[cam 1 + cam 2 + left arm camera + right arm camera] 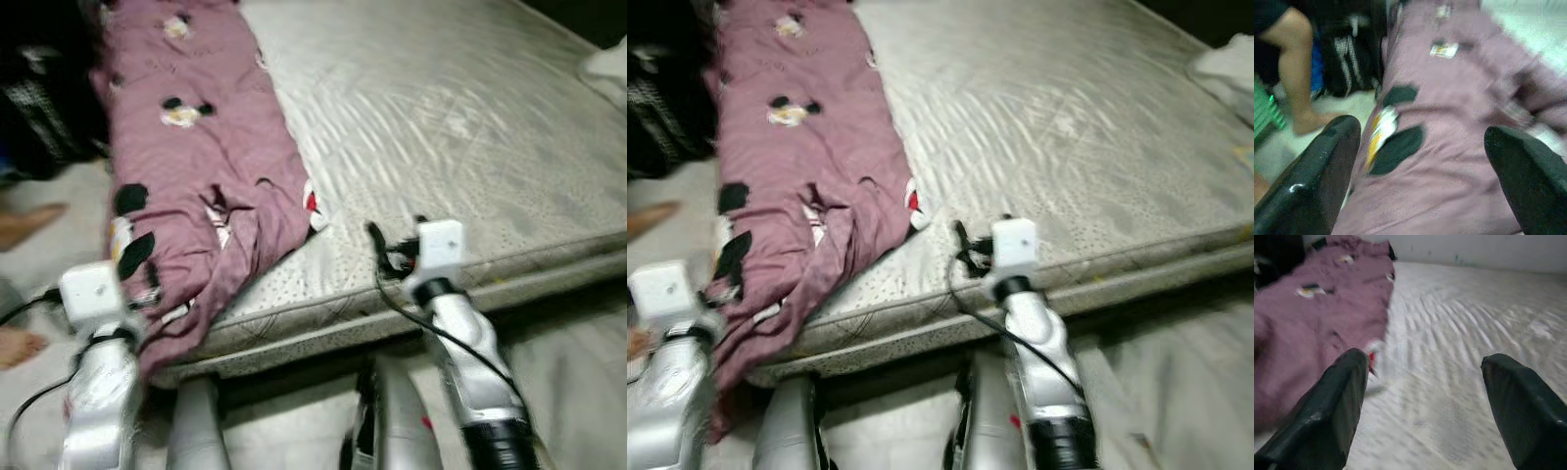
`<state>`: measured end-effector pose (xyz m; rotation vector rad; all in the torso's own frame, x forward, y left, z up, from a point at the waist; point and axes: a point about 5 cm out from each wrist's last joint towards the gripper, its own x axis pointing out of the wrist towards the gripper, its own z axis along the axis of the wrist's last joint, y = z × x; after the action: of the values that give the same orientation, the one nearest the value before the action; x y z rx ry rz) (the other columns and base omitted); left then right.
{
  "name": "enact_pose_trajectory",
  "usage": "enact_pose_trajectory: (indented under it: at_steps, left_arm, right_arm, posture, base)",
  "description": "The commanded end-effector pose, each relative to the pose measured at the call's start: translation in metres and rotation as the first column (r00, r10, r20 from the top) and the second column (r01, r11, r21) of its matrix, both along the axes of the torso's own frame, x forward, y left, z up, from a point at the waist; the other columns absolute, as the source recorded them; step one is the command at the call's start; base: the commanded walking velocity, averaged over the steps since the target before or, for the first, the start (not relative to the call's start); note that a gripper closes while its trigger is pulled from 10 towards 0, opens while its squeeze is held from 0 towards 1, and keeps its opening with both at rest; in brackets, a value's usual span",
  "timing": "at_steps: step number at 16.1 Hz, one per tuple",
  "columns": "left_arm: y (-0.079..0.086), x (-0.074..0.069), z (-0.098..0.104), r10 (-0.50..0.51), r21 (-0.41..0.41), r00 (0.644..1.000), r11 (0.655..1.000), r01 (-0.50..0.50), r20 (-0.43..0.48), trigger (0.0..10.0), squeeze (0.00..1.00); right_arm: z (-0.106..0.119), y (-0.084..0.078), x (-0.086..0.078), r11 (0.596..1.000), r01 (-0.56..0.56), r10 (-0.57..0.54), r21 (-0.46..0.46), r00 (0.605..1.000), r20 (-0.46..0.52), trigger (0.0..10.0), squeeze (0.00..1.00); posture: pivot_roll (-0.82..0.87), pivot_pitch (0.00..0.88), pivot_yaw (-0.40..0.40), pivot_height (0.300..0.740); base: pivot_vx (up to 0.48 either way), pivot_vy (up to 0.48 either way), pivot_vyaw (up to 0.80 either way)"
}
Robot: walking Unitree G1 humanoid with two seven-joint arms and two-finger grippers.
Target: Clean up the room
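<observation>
blanket: mauve, lies down bed left side, end hanging over near corner | left tool: spread wide, empty, near hanging end | right tool: wide, empty, over bare mattress | risk: pinching one loose layer, blanket sliding to floor; person's foot close by

Everything is smeared with motion blur, both eye views soft from edge to edge. Light falls evenly on the pale mattress, brightest toward two o'clock, no hard glare. The purple blanket reads muted, its prints fuzzy. Up at eleven o'clock it drops into near black. Wrist views are dimmer, the black fingers out of focus, one faint highlight.
</observation>
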<state>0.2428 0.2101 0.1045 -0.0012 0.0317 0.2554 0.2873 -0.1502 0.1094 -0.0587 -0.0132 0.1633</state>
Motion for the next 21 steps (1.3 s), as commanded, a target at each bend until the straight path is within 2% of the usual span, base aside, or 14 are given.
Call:
enact_pose_trajectory:
  at_steps: [1,3,5,7,9,10,12,13,14,16,17,19,20,21]
  left_arm:
    - [0.004,-0.006,-0.009,0.016,-0.002,0.999,1.0,-0.017,-0.047,10.0,0.0]
    - [0.003,-0.005,-0.011,0.009,-0.014,0.998,1.0,-0.01,-0.063,10.0,0.0]
    - [0.004,-0.003,-0.018,0.011,-0.027,0.993,1.0,-0.014,-0.121,10.0,0.0]
    - [0.006,0.0,-0.021,0.033,-0.075,0.991,0.996,-0.043,-0.127,10.0,0.0]
    - [0.005,0.01,-0.013,0.033,-0.171,0.997,0.984,-0.044,-0.067,10.0,0.0]
    - [0.004,0.012,-0.01,0.036,-0.188,0.998,0.981,-0.045,-0.054,10.0,0.0]
    - [0.004,0.027,0.005,0.079,-0.263,0.996,0.963,-0.064,0.048,10.0,0.0]
    - [0.005,0.028,0.006,0.089,-0.262,0.995,0.962,-0.072,0.053,10.0,0.0]
    - [0.01,0.033,0.009,0.129,-0.272,0.989,0.957,-0.104,0.077,10.0,0.0]
    - [0.02,0.047,0.012,0.15,-0.28,0.985,0.952,-0.121,0.084,10.0,0.0]
    - [0.022,0.063,0.014,0.128,-0.298,0.99,0.949,-0.105,0.059,10.0,0.0]
    - [0.02,0.075,0.014,0.103,-0.322,0.994,0.943,-0.086,0.036,10.0,0.0]
    - [0.019,0.092,0.016,0.08,-0.361,0.996,0.93,-0.064,0.028,10.0,0.0]
    - [0.015,0.1,0.015,0.056,-0.368,0.998,0.929,-0.047,0.014,10.0,0.0]
  right_arm:
    - [-0.002,-0.003,0.0,1.0,0.019,-0.019,0.007,1.0,-0.011,10.0,0.0]
    - [-0.002,-0.003,0.0,1.0,0.021,-0.021,0.009,1.0,-0.013,10.0,0.0]
    - [-0.002,-0.004,0.001,1.0,0.021,-0.02,0.01,1.0,-0.015,10.0,0.0]
    - [-0.002,-0.005,0.001,1.0,0.027,-0.027,0.012,0.999,-0.017,10.0,0.0]
    - [0.0,-0.018,-0.002,0.999,0.048,-0.049,-0.025,0.999,-0.014,10.0,0.0]
    - [0.0,-0.022,-0.003,0.998,0.055,-0.056,-0.037,0.998,-0.016,10.0,0.0]
    - [-0.001,-0.052,-0.011,0.989,0.083,-0.089,-0.124,0.995,-0.041,10.0,0.0]
    - [-0.001,-0.056,-0.013,0.987,0.087,-0.094,-0.136,0.995,-0.045,10.0,0.0]
    - [-0.003,-0.071,-0.023,0.98,0.1,-0.112,-0.174,0.992,-0.064,10.0,0.0]
    - [-0.004,-0.081,-0.032,0.973,0.109,-0.129,-0.204,0.988,-0.085,10.0,0.0]
    - [-0.003,-0.084,-0.038,0.97,0.103,-0.125,-0.222,0.988,-0.09,10.0,0.0]
    - [-0.001,-0.086,-0.041,0.968,0.102,-0.125,-0.228,0.988,-0.088,10.0,0.0]
    - [0.003,-0.092,-0.045,0.963,0.105,-0.13,-0.249,0.988,-0.087,10.0,0.0]
    - [0.005,-0.096,-0.048,0.96,0.107,-0.135,-0.26,0.986,-0.092,10.0,0.0]
  posture:
    - [0.0,0.062,-0.011,0.495]
    - [0.0,0.062,-0.011,0.495]
    - [-0.01,0.063,-0.015,0.495]
    - [-0.01,0.066,-0.019,0.495]
    - [-0.03,0.072,-0.03,0.495]
    - [-0.05,0.089,-0.04,0.495]
    - [-0.08,0.107,-0.059,0.495]
    - [-0.1,0.112,-0.064,0.495]
    - [-0.12,0.123,-0.074,0.495]
    - [-0.15,0.127,-0.083,0.495]
    - [-0.17,0.135,-0.09,0.495]
    - [-0.19,0.136,-0.092,0.495]
    - [-0.21,0.136,-0.091,0.495]
    - [-0.22,0.138,-0.091,0.495]
  base:
    - [0.0,0.0,0.0]
    - [0.0,0.0,0.0]
    - [0.0,0.0,0.0]
    - [0.0,0.0,0.0]
    - [0.0,0.0,0.0]
    - [0.0,0.0,0.0]
    - [0.0,0.0,0.0]
    - [0.0,0.0,0.0]
    - [0.0,0.0,0.0]
    - [0.0,0.0,0.0]
    - [0.0,0.0,0.0]
    - [0.0,0.0,0.0]
    - [0.0,0.0,0.0]
    - [0.0,0.0,0.0]
